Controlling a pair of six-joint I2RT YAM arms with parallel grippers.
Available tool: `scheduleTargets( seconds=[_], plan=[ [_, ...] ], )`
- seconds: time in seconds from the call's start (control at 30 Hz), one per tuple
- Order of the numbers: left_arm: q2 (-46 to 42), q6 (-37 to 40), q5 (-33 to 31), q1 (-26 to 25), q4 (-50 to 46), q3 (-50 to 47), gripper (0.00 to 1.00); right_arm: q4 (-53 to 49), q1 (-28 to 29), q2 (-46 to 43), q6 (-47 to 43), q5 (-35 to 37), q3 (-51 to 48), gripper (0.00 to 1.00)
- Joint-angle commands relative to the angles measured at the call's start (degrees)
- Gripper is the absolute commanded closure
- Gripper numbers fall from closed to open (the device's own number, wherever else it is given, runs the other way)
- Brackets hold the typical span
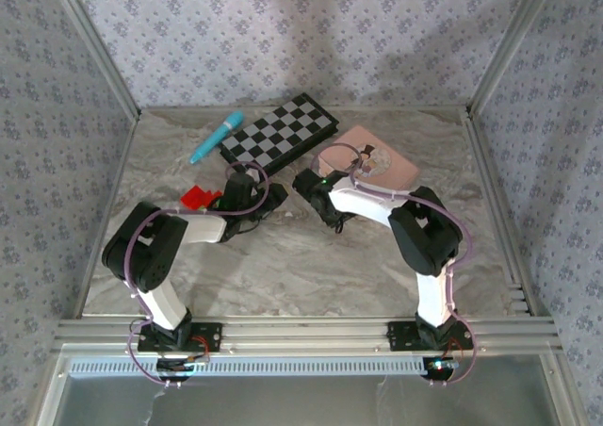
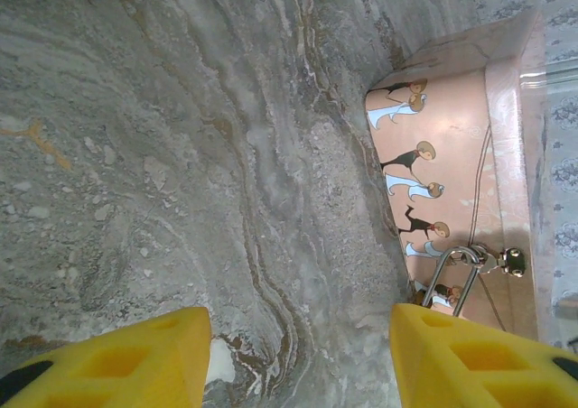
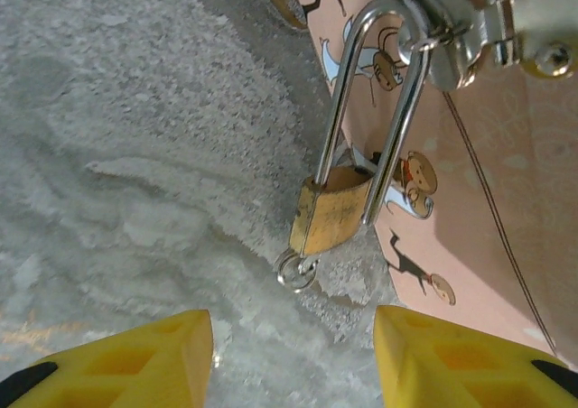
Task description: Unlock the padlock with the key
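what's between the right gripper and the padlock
Bare marble table, by the right wrist view; the right gripper stands open short of the padlock, whose small ring points toward it.

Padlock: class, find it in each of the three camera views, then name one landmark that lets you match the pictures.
Top external: too small to tell apart, somewhere near the left end of the pink tin.
Left wrist: the padlock is at the lower right, its shackle against the tin's side.
Right wrist: centre, brass body on the table, shackle through the tin's clasp.
Shared landmark: the pink tin.
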Motion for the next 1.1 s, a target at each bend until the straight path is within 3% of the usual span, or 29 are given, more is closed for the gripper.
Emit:
scheduleTargets(
  seconds=[0.0,0.2,0.47,0.7,0.87,1.07],
  plan=[
    [-1.98,1.66,-0.88,0.3,-0.79,1.15,0.46,2.23,-1.1,0.97,-1.1,2.55,-1.12,0.49],
    [-1.98,1.49,-0.91,0.25,-0.44,0.73,0.46,9.09,-2.46,1.17,-1.56,2.86,-4.59,0.5],
    [-2.68,1.22,-1.04,0.3,0.03,0.05,0.46,15.3,-5.37,0.75,-1.83,-4.62,-7.37,0.56],
    [-2.42,0.94,-0.08,-0.08,2.51,-0.48,0.46,17.67,-6.92,0.35,-1.84,-7.62,-8.99,0.75],
    [-1.48,0.95,0.73,-1.23,3.74,0.04,0.46,19.29,-7.7,-2.58,-3.04,-11.25,-10.9,0.84],
    [1.83,0.08,3.79,-2.76,8.95,1.13,0.49,22.89,-11.5,-8.67,-4.32,-25.25,-14.8,0.96]
  ],
)
